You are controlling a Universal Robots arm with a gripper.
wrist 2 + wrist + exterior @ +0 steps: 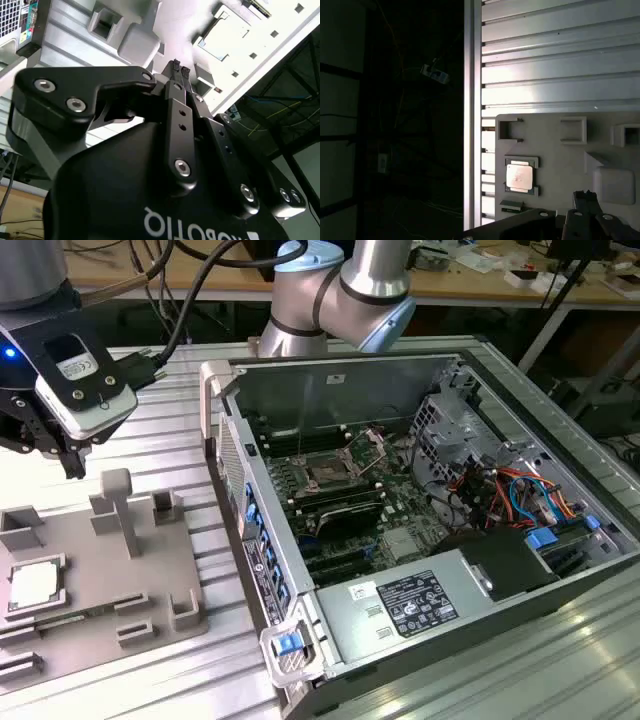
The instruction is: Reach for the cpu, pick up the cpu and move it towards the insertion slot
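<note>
The cpu is a small silvery-white square lying flat in a recess of the grey tray at the exterior view's left. It also appears in the first wrist view as the cpu and in the second wrist view as the cpu. My gripper hangs above the tray's far side, well clear of the chip. In the second wrist view its black fingertips stand close together with nothing between them. The insertion slot is the metal-framed socket on the motherboard inside the open computer case.
The open computer case fills the middle and the exterior view's right, with cables, a drive cage and black memory slots around the socket. Upright grey posts rise from the tray. The ribbed metal table ends at an edge beside the tray.
</note>
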